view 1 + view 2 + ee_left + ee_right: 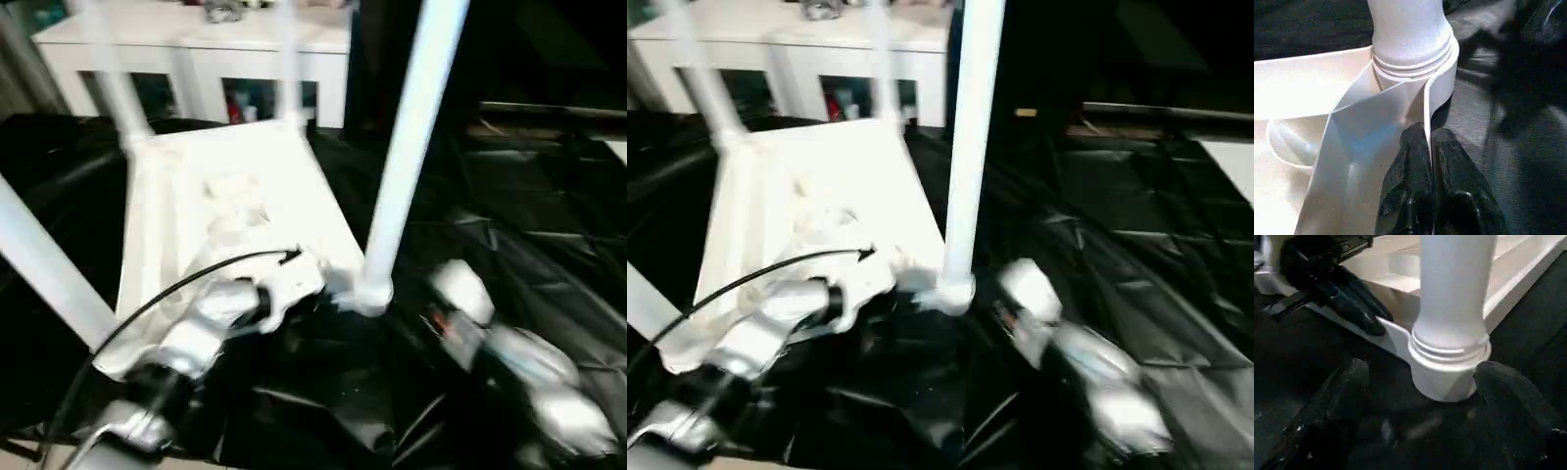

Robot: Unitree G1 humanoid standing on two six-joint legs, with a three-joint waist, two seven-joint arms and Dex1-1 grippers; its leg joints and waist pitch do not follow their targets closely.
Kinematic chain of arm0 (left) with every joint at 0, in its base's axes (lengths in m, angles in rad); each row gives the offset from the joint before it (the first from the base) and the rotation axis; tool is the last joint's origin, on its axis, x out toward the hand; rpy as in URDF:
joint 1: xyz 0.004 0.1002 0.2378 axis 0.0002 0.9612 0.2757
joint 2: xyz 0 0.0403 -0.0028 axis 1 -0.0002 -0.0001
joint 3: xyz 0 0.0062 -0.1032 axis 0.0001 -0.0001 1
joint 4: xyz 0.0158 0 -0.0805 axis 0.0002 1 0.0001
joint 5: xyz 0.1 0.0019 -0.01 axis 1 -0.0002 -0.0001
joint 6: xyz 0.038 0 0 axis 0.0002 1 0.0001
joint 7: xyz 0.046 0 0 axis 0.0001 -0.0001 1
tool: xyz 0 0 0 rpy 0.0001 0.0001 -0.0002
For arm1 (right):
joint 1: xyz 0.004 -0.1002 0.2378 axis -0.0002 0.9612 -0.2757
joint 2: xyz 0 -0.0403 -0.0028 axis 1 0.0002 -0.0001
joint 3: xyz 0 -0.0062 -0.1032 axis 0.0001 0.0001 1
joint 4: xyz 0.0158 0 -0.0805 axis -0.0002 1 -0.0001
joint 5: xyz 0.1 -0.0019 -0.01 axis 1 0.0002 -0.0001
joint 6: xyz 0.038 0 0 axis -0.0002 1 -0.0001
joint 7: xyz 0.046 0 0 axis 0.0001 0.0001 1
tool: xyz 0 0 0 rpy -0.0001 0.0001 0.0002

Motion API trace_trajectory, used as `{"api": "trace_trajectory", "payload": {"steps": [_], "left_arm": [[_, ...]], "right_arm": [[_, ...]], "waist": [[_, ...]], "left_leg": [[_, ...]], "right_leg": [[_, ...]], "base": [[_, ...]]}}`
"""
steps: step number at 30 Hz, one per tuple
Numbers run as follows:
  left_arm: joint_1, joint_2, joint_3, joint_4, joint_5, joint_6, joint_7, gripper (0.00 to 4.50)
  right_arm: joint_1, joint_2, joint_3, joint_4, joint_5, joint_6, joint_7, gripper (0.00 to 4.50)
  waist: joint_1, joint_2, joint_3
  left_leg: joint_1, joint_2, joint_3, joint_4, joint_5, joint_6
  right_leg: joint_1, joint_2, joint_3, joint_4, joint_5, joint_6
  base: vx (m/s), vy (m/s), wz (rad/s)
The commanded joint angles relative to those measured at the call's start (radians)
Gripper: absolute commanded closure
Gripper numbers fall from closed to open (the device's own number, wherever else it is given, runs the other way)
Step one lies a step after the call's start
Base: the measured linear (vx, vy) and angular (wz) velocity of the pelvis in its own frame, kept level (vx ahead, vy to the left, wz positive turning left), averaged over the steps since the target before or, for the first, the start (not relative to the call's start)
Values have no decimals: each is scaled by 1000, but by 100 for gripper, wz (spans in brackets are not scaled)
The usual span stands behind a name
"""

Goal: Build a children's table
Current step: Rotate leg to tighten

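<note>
The tabletop (235,206) lies upside down on black plastic sheeting (529,255), and all four legs look to be standing in their corner sockets. The left gripper (1429,147) is pinched tight on the tabletop's thin rim right beside the near corner socket (1447,369), moving it. The right gripper (1420,396) is spread wide with a finger either side of the near leg (411,127), not touching it.

My guess is it's the seating check: keep that rim gripped and push or twist the leg straight down, not sideways.

The sheeting looks slippery and crinkled. A white cabinet (196,49) sits behind.
</note>
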Motion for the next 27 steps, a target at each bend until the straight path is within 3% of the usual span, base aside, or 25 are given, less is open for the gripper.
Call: {"api": "trace_trajectory", "payload": {"steps": [1, 2, 5, 8, 11, 14, 17, 18, 24, 27], "left_arm": [[37, -7, -30, -33, -67, -17, -64, 450], [46, -1, -31, -54, -82, -12, -86, 450], [70, 19, -39, -109, -124, -14, -151, 450], [78, 27, -42, -127, -138, -8, -174, 450], [84, 36, -44, -144, -150, -11, -203, 450], [95, 40, -35, -159, -163, 1, -228, 450], [98, 39, -31, -164, -168, 5, -230, 450], [111, 50, -28, -188, -190, 18, -250, 450], [128, 58, 7, -219, -206, 31, -218, 450], [131, 51, 43, -241, -241, 76, -202, 410]], "right_arm": [[18, -29, -41, -21, 15, -4, 30, 79], [24, -33, -56, -11, 12, -10, 22, 79], [17, -31, -89, 17, 2, -26, -59, 79], [2, -13, -95, 23, -5, -33, -108, 79], [-31, 27, -97, 45, -33, -52, -208, 79], [-33, 53, -101, 20, -30, -34, -226, 79], [-33, 60, -103, 16, -29, -33, -229, 79], [-32, 74, -107, 13, -33, -38, -238, 79], [-49, 113, -118, 20, -37, -56, -310, 79], [-57, 134, -129, 9, -27, -48, -344, 78]], "waist": [[-1, -24, -37], [2, -19, -39], [-1, -19, -40], [-2, -17, -41], [-7, -14, -41], [-3, -14, -41], [-5, -16, -44], [-5, -23, -43], [-8, -23, -44], [-16, -24, -41]], "left_leg": [[1, 66, -29, -62, -223, 102], [3, 67, -30, -62, -221, 98], [1, 65, -29, -61, -191, 96], [3, 65, -27, -57, -178, 103], [5, 64, -27, -59, -187, 89], [7, 66, -26, -58, -190, 85], [1, 64, -27, -56, -157, 96], [0, 64, -26, -55, -153, 100], [2, 66, -26, -54, -136, 101], [2, 65, -26, -57, -157, 82]], "right_leg": [[33, -71, 50, -86, -235, -186], [31, -71, 51, -86, -240, -189], [31, -68, 49, -81, -209, -197], [29, -64, 49, -78, -170, -207], [27, -65, 48, -78, -188, -208], [27, -65, 50, -77, -186, -204], [32, -64, 48, -68, -124, -208], [34, -66, 48, -66, -120, -210], [33, -65, 48, -62, -102, -222], [35, -65, 48, -61, -112, -232]], "base": [[0, 0, 0], [0, 0, 0], [0, 0, 0], [0, 0, 0], [0, 0, 0], [0, 0, 0], [0, 0, 0], [0, 0, 0], [0, 0, 0], [0, 0, 0]]}}
